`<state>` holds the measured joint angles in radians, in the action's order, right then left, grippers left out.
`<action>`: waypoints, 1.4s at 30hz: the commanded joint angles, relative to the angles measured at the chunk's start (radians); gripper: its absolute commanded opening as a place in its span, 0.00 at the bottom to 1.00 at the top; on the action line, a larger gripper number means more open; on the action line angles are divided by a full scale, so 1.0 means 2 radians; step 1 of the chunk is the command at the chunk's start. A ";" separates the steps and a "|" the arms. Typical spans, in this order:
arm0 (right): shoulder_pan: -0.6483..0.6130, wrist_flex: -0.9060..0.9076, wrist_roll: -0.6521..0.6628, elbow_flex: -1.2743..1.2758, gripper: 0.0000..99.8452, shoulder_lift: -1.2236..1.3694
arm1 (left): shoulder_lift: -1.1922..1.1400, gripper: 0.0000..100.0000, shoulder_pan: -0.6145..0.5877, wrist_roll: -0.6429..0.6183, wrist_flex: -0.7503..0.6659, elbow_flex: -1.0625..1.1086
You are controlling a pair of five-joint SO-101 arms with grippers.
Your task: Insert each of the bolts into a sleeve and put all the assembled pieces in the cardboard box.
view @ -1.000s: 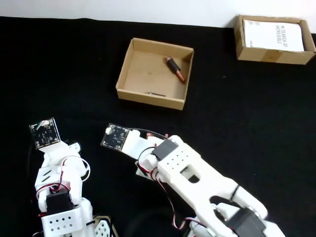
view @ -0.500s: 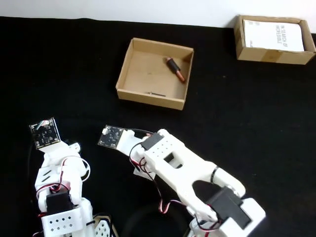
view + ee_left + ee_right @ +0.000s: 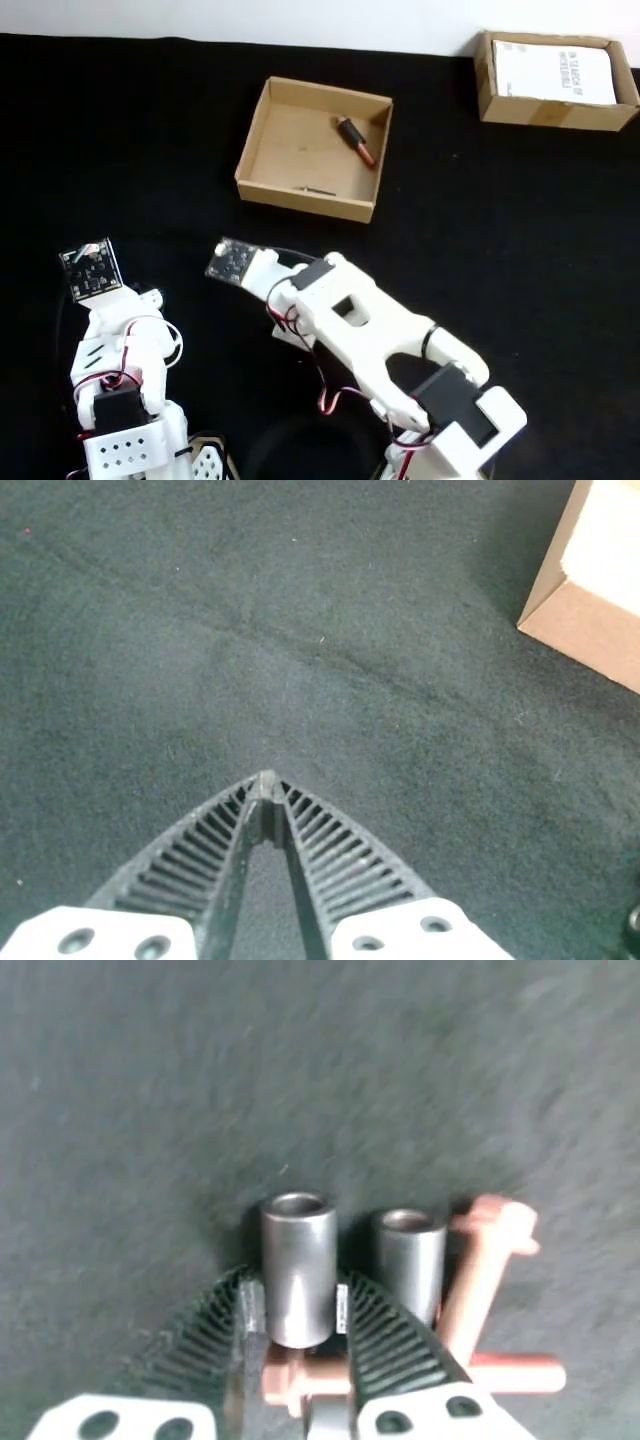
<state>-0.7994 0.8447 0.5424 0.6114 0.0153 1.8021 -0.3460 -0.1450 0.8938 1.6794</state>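
Observation:
Two grey sleeves lie on their sides on the black mat. My right gripper is shut on the nearer sleeve, one finger on each side. The second sleeve lies right beside it. Two copper-coloured bolts lie there: one bolt leans behind the second sleeve, the other bolt lies flat under the fingers. In the high view the right arm covers this spot. The cardboard box holds one assembled piece. My left gripper is shut with nothing in it, over bare mat.
A second cardboard box with a white sheet in it sits at the far right corner. The left arm stands at the near left. A corner of a cardboard box shows in the left wrist view.
The right arm's rear links swung left and away from the table's near edge, while its wrist stayed near the same spot. The left arm has not moved.

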 commanded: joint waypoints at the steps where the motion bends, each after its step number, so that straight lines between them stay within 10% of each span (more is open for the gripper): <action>1: 0.013 0.011 0.000 -0.052 0.01 -0.071 | 0.007 0.01 -0.003 0.002 -0.001 0.008; 24: 0.149 0.199 -0.001 0.111 0.01 -0.604 | -0.016 0.06 0.061 0.038 0.162 -0.125; 31: 0.212 0.198 -0.001 0.231 0.01 -0.752 | -0.290 0.04 0.113 0.028 0.282 -0.382; 42: 0.326 0.119 -0.001 0.388 0.01 -0.913 | -0.718 0.03 0.265 -0.150 0.424 -0.679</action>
<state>-0.2148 1.1500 0.5424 1.3418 -1.7584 0.5485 0.1143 -0.3813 1.7238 0.4442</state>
